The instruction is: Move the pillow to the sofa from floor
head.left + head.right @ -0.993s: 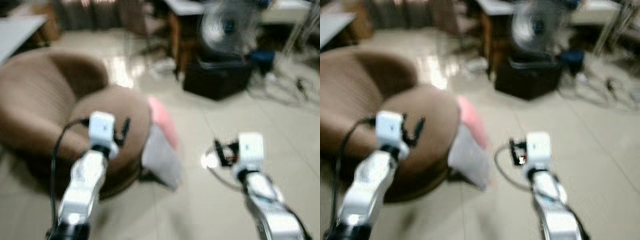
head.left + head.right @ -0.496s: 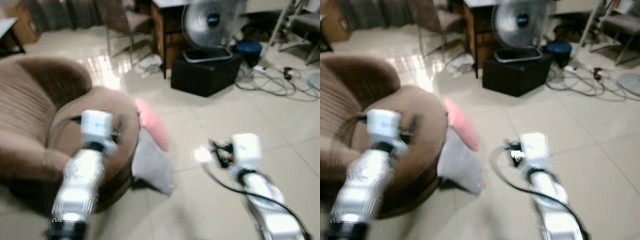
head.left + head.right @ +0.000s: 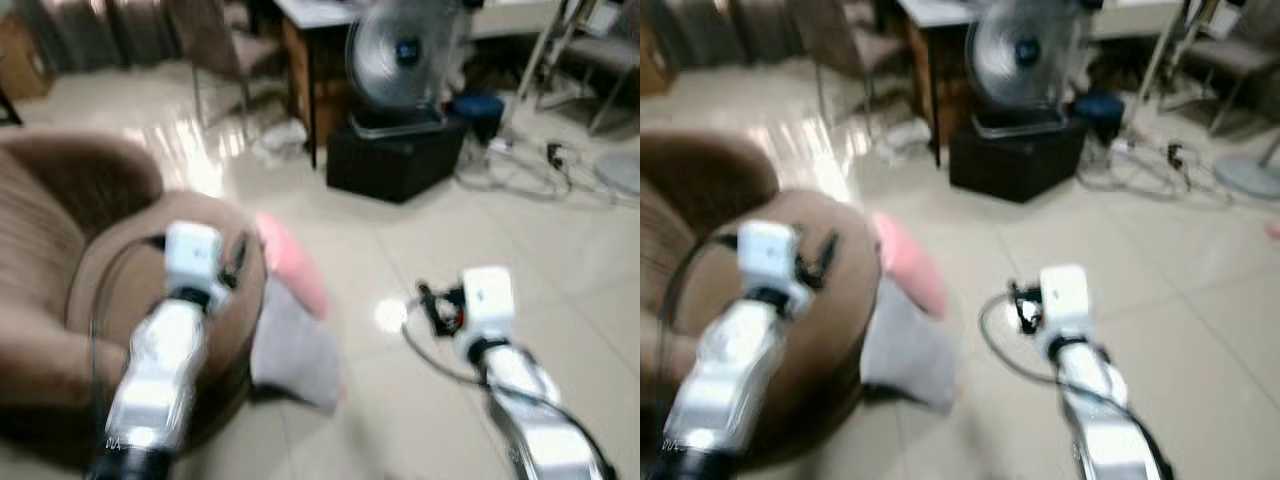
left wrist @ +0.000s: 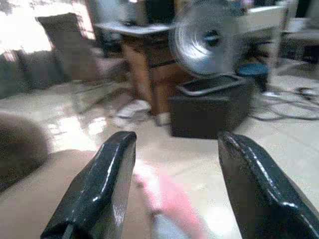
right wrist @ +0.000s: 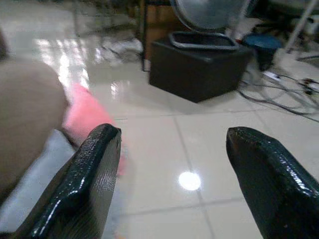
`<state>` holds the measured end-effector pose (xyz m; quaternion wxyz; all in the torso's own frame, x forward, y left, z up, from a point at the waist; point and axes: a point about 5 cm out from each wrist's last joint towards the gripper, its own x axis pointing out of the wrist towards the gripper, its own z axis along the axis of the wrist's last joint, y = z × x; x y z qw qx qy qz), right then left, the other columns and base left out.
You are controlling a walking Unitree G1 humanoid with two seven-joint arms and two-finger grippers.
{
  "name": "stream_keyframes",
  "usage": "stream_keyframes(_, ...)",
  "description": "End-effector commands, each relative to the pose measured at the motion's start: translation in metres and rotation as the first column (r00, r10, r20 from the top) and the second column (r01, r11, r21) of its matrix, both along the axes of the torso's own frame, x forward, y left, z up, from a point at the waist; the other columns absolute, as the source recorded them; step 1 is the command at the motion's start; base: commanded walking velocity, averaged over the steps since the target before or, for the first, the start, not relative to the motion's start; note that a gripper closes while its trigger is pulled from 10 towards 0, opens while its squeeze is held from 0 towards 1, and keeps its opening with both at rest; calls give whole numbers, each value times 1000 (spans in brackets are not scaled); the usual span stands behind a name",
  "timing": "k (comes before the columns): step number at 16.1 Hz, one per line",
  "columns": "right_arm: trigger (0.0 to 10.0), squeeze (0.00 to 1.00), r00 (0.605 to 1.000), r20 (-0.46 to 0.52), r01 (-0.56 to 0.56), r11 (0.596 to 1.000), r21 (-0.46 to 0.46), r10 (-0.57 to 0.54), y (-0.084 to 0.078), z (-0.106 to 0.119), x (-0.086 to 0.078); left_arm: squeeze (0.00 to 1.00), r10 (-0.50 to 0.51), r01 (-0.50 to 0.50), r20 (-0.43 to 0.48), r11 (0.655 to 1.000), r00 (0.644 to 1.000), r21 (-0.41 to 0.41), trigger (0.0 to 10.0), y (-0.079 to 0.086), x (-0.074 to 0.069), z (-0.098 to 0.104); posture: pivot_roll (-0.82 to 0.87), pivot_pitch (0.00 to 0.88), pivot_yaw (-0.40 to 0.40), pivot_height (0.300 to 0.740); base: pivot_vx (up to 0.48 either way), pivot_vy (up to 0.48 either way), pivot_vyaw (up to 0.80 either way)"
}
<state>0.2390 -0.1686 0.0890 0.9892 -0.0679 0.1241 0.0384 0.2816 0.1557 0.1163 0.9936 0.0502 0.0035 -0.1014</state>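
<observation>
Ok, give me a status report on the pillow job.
Both tools open and empty, left tool above the sofa, right tool over floor. Pillow on the floor, leaning on the sofa. Nothing blocking it.

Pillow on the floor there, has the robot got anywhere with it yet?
Nothing looks done: the pink and grey pillow lies on the floor, leaning against the brown sofa. Both the left gripper and the right gripper are open and empty, facing it. Grasping, lifting and placing it on the sofa remain.
</observation>
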Motion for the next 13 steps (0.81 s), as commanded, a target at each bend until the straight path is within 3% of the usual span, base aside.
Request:
stream_keyframes(1, 10000, 0, 999, 31, -18, 1000, 13, 17, 5, 6, 3, 0, 25, -26, 14, 999, 1000, 24, 10000, 11, 1, 3, -58, 24, 29, 740, 307, 0, 0)
stream_keyframes(5, 10000, 0, 999, 31, -19, 1000, 24, 18, 6, 5, 2, 0, 17, -18, 17, 1000, 1000, 23, 10000, 9, 2, 4, -59, 16, 30, 740, 309, 0, 0)
stream_keyframes(8, 10000, 0, 999, 31, -11, 999, 38, 10, 6, 5, 1, 0, 1, -1, 16, 1000, 1000, 17, 10000, 5, 0, 3, -59, 7, 31, 740, 308, 0, -692)
stream_keyframes(13, 10000, 0, 999, 36, -19, 999, 29, 18, 7, 4, 1, 0, -5, 5, 18, 1000, 1000, 15, 10000, 4, 1, 3, -59, 2, 34, 740, 308, 0, 0)
